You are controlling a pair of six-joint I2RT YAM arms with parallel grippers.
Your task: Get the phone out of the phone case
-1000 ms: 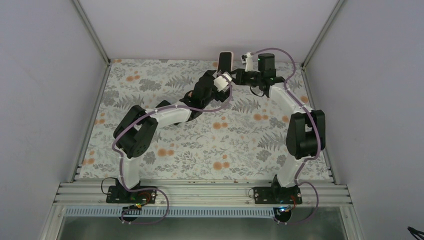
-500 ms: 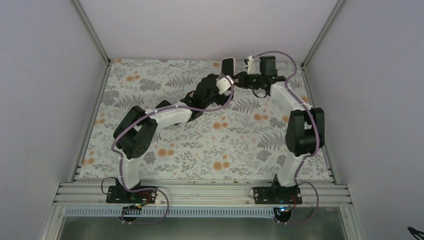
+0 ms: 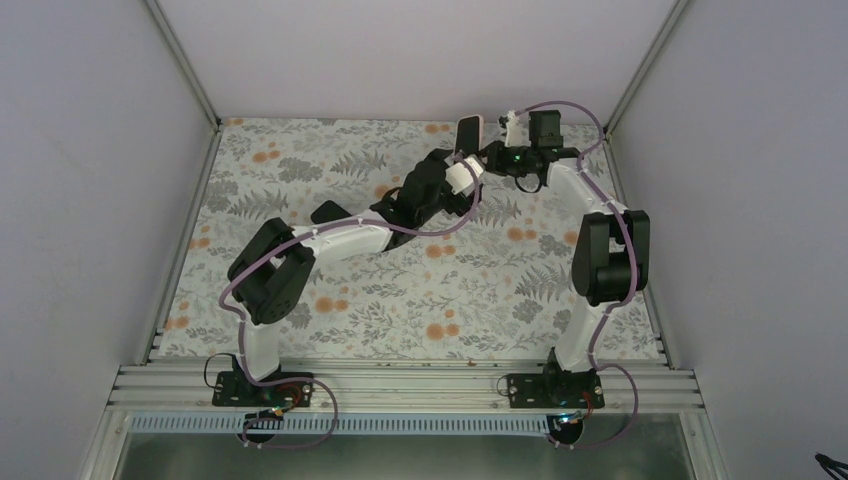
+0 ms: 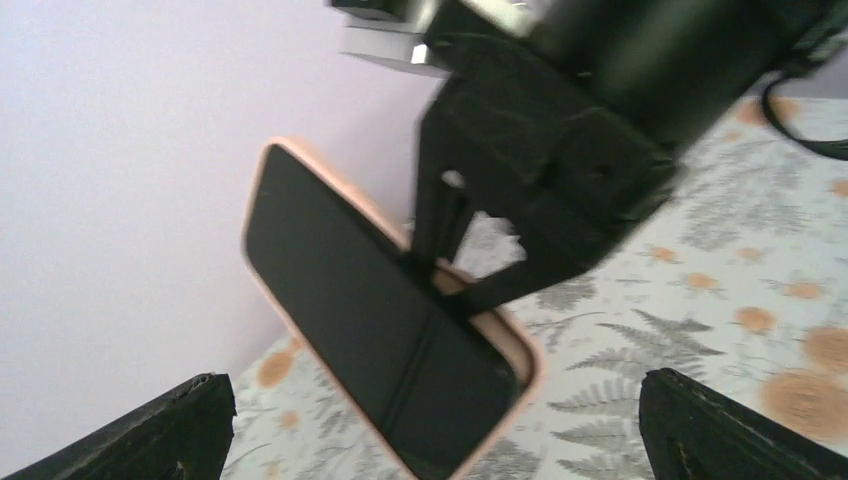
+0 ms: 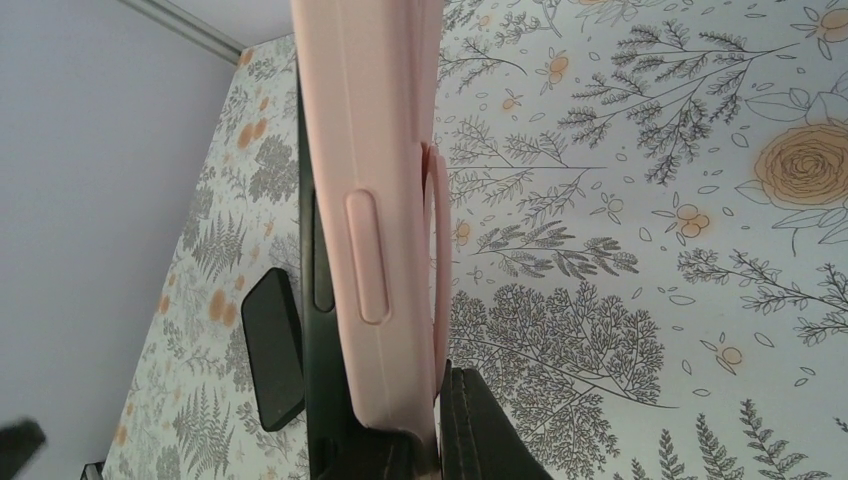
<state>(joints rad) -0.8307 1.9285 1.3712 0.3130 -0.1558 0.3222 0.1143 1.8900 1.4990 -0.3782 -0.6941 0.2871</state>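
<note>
From above, the right hand (image 3: 483,150) holds the phone (image 3: 467,131) in its pink case (image 5: 372,200) up over the far end of the table (image 3: 300,160), by the back wall, with the left hand (image 3: 457,160) just beside it. The left wrist view shows the right hand pinched tight on the case's edge and the left hand's fingers (image 4: 185,430) spread fully wide, grasping nothing; the right wrist view alone shows the case's side button. There are two hands, one case, one cased phone, and one black slab (image 5: 272,345) flat on the table.
</note>
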